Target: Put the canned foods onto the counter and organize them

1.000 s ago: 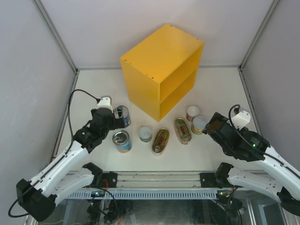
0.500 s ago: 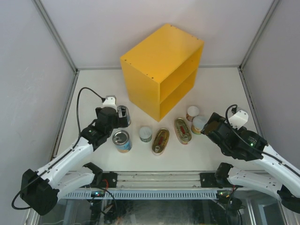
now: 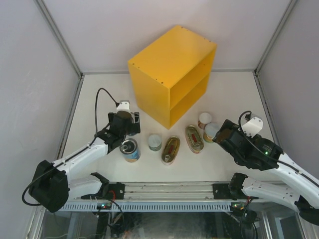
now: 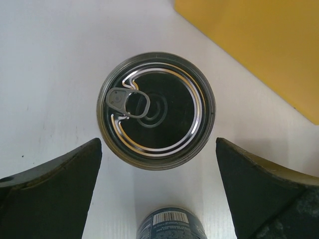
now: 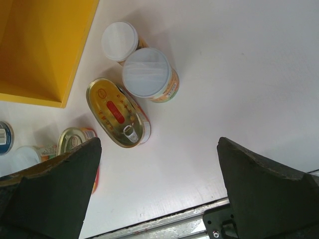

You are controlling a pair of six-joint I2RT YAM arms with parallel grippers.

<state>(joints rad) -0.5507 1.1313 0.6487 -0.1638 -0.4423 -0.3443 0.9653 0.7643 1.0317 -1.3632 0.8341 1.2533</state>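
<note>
All the cans stand on the white table in front of the yellow counter point(image 3: 172, 74). My left gripper point(image 3: 130, 122) is open and hangs over the far tall blue can point(image 4: 156, 110), whose pull-tab top sits just ahead of the fingertips point(image 4: 92, 149). The second blue can point(image 3: 129, 149) stands nearer the arm and shows in the left wrist view point(image 4: 171, 224). A small pale-lidded can point(image 3: 155, 142) and two oval tins point(image 3: 170, 150) point(image 3: 194, 138) lie in the middle. My right gripper point(image 3: 223, 133) is open and empty, near two small cans point(image 5: 119, 41) point(image 5: 147, 72) and an oval tin point(image 5: 117, 112).
The counter's open shelf side faces the cans, and its corner shows in the left wrist view point(image 4: 259, 45) and in the right wrist view point(image 5: 40, 45). The metal rail point(image 5: 174, 224) at the table's near edge lies well to the near side of my right gripper. Grey walls enclose the table.
My left gripper has moved right and away from the arm's base, toward the counter, ending over the far blue can. My right gripper has shifted slightly left. No can has moved.
</note>
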